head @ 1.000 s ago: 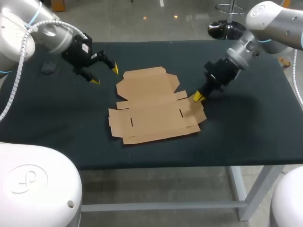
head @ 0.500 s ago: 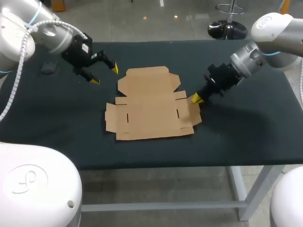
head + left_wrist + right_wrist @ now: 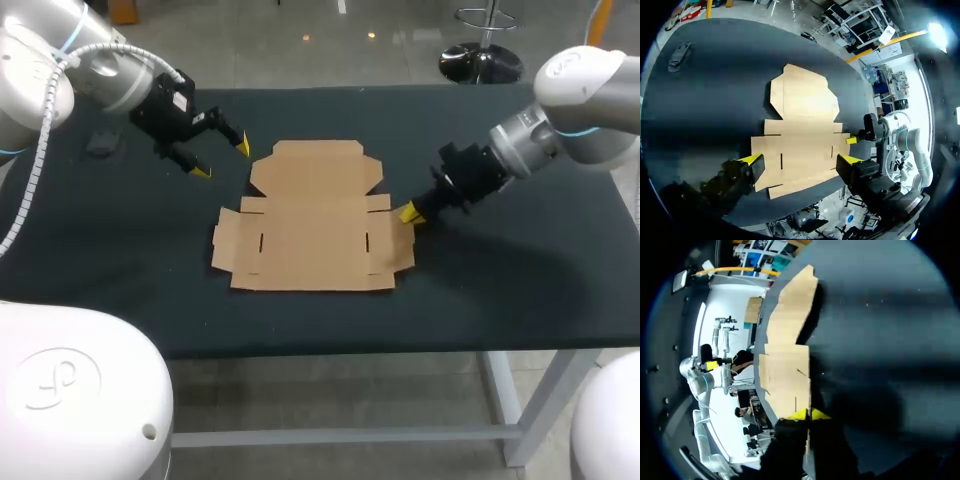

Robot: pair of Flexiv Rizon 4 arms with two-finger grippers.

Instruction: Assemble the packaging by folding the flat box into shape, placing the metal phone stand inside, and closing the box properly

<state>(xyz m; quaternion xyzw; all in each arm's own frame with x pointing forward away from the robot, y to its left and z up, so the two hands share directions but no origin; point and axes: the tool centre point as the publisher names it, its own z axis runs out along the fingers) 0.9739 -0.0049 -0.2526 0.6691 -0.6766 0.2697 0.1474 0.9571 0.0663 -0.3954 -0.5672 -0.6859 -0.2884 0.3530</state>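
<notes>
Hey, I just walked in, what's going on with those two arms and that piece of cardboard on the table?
The flat cardboard box lies unfolded on the dark table. The right gripper is shut on the edge of the box's right flap. The left gripper hangs open above the table past the box's far left corner, touching nothing. A small dark object, possibly the phone stand, sits near the table's far left edge. No fold is made yet.

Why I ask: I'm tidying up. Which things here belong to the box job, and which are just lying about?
Job: flat box; right gripper, gripping its flap; left gripper, open, apart from it.
Lying about: small dark object at the far left corner, possibly the phone stand; too small to tell.
</notes>
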